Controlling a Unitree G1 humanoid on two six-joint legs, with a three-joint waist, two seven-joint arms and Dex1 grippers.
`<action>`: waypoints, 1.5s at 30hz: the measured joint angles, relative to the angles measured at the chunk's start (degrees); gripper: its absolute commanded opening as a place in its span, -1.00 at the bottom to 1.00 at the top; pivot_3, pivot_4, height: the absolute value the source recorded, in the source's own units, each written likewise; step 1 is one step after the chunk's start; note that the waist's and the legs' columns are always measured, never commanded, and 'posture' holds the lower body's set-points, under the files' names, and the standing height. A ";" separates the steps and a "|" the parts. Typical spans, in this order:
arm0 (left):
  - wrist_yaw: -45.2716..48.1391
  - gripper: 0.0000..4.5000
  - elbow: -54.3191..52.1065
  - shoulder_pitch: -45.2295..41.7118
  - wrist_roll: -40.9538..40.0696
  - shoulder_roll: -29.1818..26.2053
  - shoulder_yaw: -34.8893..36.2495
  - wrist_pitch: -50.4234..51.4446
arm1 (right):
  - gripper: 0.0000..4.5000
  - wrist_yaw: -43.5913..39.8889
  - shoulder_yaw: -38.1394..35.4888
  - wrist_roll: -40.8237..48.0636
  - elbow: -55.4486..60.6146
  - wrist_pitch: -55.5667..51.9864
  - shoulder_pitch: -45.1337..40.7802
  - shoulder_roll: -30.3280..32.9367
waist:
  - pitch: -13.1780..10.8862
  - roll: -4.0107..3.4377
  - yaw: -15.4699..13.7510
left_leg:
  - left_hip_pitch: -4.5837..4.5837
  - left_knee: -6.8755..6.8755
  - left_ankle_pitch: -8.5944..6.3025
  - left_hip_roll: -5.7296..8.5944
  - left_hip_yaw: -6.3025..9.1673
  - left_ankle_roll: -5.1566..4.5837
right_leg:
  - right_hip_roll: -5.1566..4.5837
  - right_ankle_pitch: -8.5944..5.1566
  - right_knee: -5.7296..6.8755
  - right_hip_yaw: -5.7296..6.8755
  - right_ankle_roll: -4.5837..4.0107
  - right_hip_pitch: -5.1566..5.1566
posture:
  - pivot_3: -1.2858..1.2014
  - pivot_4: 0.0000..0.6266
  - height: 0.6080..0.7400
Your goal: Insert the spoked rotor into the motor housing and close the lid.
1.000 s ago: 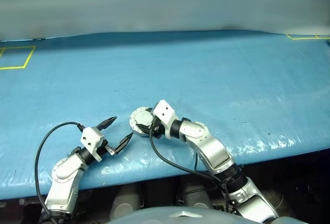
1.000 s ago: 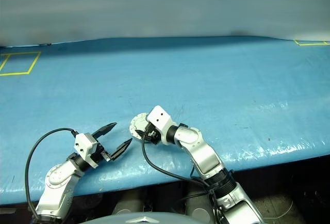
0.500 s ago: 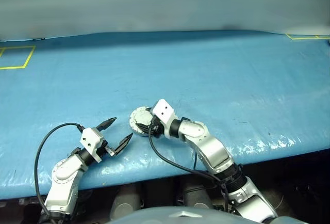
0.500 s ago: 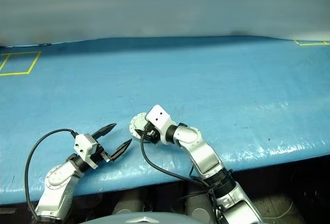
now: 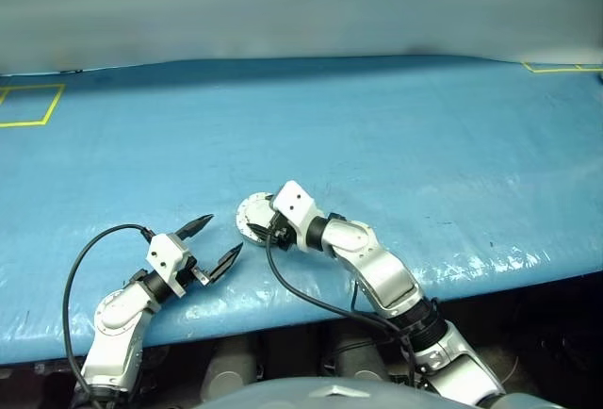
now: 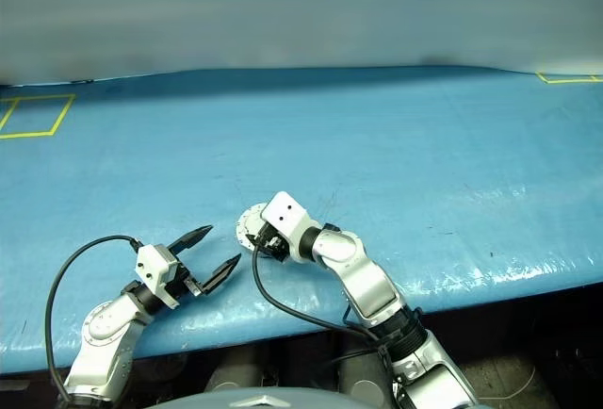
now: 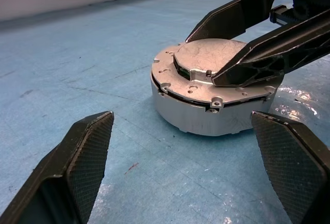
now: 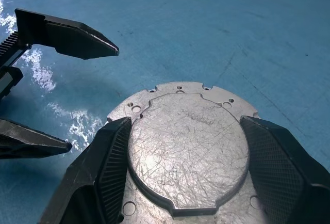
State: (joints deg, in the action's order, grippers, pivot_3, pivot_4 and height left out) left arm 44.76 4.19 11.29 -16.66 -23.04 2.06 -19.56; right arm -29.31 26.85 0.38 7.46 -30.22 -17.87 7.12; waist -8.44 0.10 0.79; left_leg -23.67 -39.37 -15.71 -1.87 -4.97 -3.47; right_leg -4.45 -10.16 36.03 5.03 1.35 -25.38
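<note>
A big tabletop point(image 5: 396, 136) with a shiny blue cover holds a round silver metal motor housing point(image 7: 206, 113) with its lid point(image 8: 188, 141) on top.

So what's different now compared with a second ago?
Very little. The right gripper, fingers over the lid on the motor housing, edged slightly toward the far left with the lid beneath it. The left gripper stayed open beside them, holding nothing.

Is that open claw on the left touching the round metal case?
Apart. In the left wrist view, bare blue table shows between the left gripper and the lid on the motor housing.
</note>
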 measured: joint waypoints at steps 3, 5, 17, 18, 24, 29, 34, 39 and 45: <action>0.01 1.00 0.00 0.00 0.00 0.00 0.00 0.00 | 0.35 0.40 -0.02 -0.01 0.06 -1.35 -0.51 -0.37 | 0.00 0.00 0.02 | 0.01 0.00 0.00 0.00 0.00 0.00 | 0.00 0.00 0.00 0.00 0.00 0.00 | 0.03 -0.52 1.00; 0.01 1.00 0.00 0.00 0.00 0.00 0.00 0.00 | 0.35 0.50 0.00 -0.02 0.07 -1.71 -0.59 -0.52 | 0.00 0.00 0.02 | 0.03 0.00 0.00 0.00 0.00 0.00 | 0.00 0.00 0.00 0.00 0.00 -0.01 | 0.03 -0.52 1.00; -0.24 1.00 -0.01 0.16 -0.05 0.01 -0.01 0.64 | 0.35 0.91 2.50 -2.49 -0.79 -0.24 -1.52 0.61 | 0.01 0.01 0.37 | 0.17 0.00 0.02 -0.11 0.00 0.05 | 0.06 -0.01 0.01 0.02 -0.02 -0.03 | 0.03 -0.52 1.00; -0.34 1.00 -0.04 0.20 -0.10 0.01 -0.03 1.09 | 0.35 0.91 2.45 -2.48 -1.30 -0.02 -1.52 0.47 | 0.02 0.01 0.38 | 0.19 -0.01 0.03 -0.13 0.00 0.05 | 0.06 -0.01 0.01 0.03 -0.02 -0.02 | 0.03 -0.52 1.00; -0.55 1.00 -1.08 0.22 -1.99 0.38 -0.14 4.47 | 0.35 0.88 1.21 -1.61 -3.29 0.99 -1.34 -0.56 | 0.13 0.10 0.38 | 0.29 -0.01 0.10 -0.26 0.00 0.18 | 0.06 0.02 0.02 0.15 -0.09 0.02 | 0.03 -0.52 1.00; -0.88 1.00 -3.36 0.16 -4.54 1.00 0.01 6.96 | 0.35 0.38 0.37 -0.53 -3.95 1.18 -1.44 -0.55 | 0.14 0.10 0.34 | 0.29 0.00 0.11 -0.27 0.00 0.19 | 0.05 0.03 0.02 0.16 -0.11 0.01 | 0.03 -0.52 1.00; -0.91 1.00 -4.73 -0.10 -6.21 1.13 0.08 8.92 | 0.35 0.14 0.46 -0.85 -5.03 2.22 -2.59 0.40 | 0.14 0.10 0.22 | 0.28 -0.02 0.12 -0.26 0.00 0.20 | 0.05 0.03 0.02 0.17 -0.12 0.01 | 0.03 -0.52 1.00; -0.89 1.00 -4.85 -0.10 -6.51 1.13 0.13 9.48 | 0.35 0.16 1.52 -2.10 -6.13 4.73 -3.21 1.55 | 0.14 0.11 -0.09 | 0.27 -0.01 0.11 -0.25 0.01 0.19 | 0.05 0.03 0.01 0.17 -0.13 -0.01 | 0.03 -0.52 1.00; -0.98 0.92 -5.31 -0.10 -6.71 1.40 0.12 10.25 | 0.35 0.29 1.60 -2.21 -6.77 5.84 -3.17 1.58 | 0.14 0.10 -0.08 | 0.28 -0.02 0.11 -0.26 0.00 0.20 | 0.04 0.02 0.02 0.17 -0.13 0.00 | 0.03 -0.52 1.00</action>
State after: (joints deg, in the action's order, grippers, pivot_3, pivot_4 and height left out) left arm 43.78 -1.12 11.19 -23.36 -21.64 2.18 -9.31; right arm -29.02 28.44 -1.83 0.69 -24.39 -21.05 8.69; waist -8.29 0.20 0.71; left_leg -23.39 -39.39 -15.60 -2.13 -4.96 -3.28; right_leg -4.41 -10.13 36.05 5.21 1.22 -25.38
